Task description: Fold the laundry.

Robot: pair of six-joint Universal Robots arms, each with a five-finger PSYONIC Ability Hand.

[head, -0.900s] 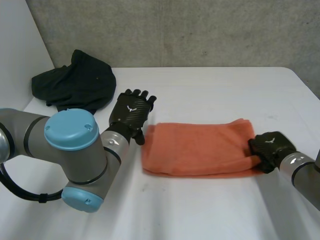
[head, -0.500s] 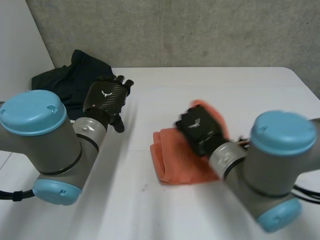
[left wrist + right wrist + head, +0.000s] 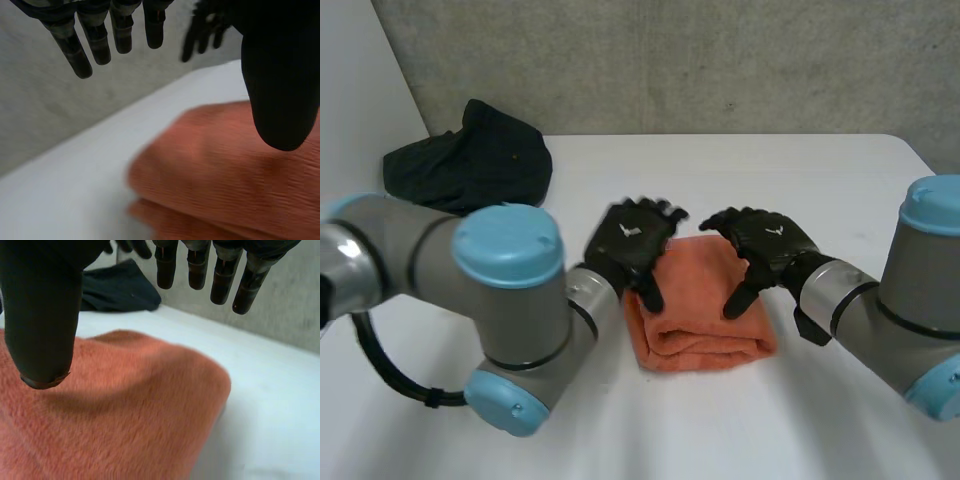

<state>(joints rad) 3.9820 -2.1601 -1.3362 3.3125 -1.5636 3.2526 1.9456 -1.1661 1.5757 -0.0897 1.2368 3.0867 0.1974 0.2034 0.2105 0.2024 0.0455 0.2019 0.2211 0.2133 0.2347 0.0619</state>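
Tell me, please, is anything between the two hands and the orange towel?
Nothing visible is in the way. The left hand and the right hand are open just over the folded orange towel, with no object between them and it. The dark clothes lie apart, well away from the towel.

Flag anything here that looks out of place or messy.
The dark garment lies crumpled in a heap at the table's far left corner, unfolded. The orange towel sits folded; nothing looks spilled or damaged.
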